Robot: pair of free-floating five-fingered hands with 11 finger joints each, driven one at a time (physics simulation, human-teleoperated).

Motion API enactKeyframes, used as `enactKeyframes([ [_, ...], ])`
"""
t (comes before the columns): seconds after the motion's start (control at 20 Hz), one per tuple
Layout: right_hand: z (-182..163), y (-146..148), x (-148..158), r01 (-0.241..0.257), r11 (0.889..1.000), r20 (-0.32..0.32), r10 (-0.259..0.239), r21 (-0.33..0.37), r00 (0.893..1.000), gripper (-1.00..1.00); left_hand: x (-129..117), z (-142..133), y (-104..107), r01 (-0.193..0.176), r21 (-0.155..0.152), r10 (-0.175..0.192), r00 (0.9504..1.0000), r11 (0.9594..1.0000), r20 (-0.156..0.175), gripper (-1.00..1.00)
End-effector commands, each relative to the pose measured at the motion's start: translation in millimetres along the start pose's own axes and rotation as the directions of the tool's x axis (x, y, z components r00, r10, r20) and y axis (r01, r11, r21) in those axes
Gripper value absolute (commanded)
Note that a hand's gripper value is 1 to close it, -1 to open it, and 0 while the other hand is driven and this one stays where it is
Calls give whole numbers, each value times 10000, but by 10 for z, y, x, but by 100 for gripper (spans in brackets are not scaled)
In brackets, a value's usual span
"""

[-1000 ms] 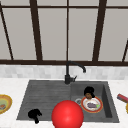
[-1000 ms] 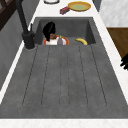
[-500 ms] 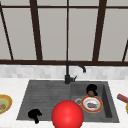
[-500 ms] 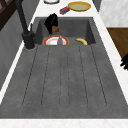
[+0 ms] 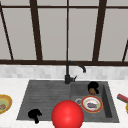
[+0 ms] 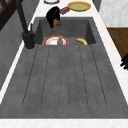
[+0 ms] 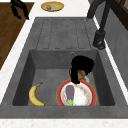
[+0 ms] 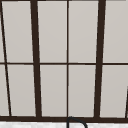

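My right hand (image 5: pixel 93 86) hangs over the back of the sink basin (image 7: pixel 47 75), fingers curled round a small brown lump (image 7: pixel 80 74). In the left side view the same hand (image 6: pixel 52 15) shows above the basin's far end with the brown lump (image 6: pixel 57 23) under it. Below it lies a red-rimmed plate (image 7: pixel 86 100) carrying an eggplant (image 7: pixel 70 92). A banana (image 7: pixel 35 95) rests on the basin floor beside the plate. My left hand (image 5: pixel 34 115) hovers off the drainboard's front left corner, fingers curled and holding nothing.
A black faucet (image 5: pixel 68 72) stands behind the sink. A big red ball (image 5: pixel 67 115) sits at the front edge. A yellow bowl (image 5: pixel 3 103) rests on the left counter, and a red-and-pink item (image 5: pixel 122 98) on the right counter. The ribbed drainboard (image 6: pixel 62 75) is bare.
My right hand has risen from just above the plate, carrying the brown lump up toward the back of the basin. The left hand has stayed put.
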Motion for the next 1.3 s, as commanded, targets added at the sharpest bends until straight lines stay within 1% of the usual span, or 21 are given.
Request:
enactKeyframes([
  [0.0, 146, -137, 38, 1049, 9945, -507, -1051, -66, 9932, 100, 0, 0, 0, 0, 0, 0, 10000, 10000, 0, 0],
  [0.3, 429, -285, 42, 1147, 9933, -296, -1143, 105, 9930, 100, 0, 0, 0, 0, 0, 0, 10000, 10000, 0, 0],
  [0.45, 572, -364, 42, 1291, 9916, -316, -1288, 70, 9912, 100, 0, 0, 0, 0, 0, 0, 10000, 10000, 0, 0],
  [0.85, 1001, -507, 0, 1643, 9858, -216, -1636, 338, 9863, 100, 0, 0, 0, 0, 0, 0, 10000, 10000, 0, 0],
  [1.0, 1199, -526, -17, 1672, 9852, -90, -1670, 380, 9859, 100, 0, 0, 0, 0, 0, 0, 10000, 10000, 0, 0],
  [1.25, 1471, -489, -60, 1612, 9864, -206, -1606, 305, 9868, 100, 0, 0, 0, 0, 0, 0, 10000, 10000, 0, 0],
])
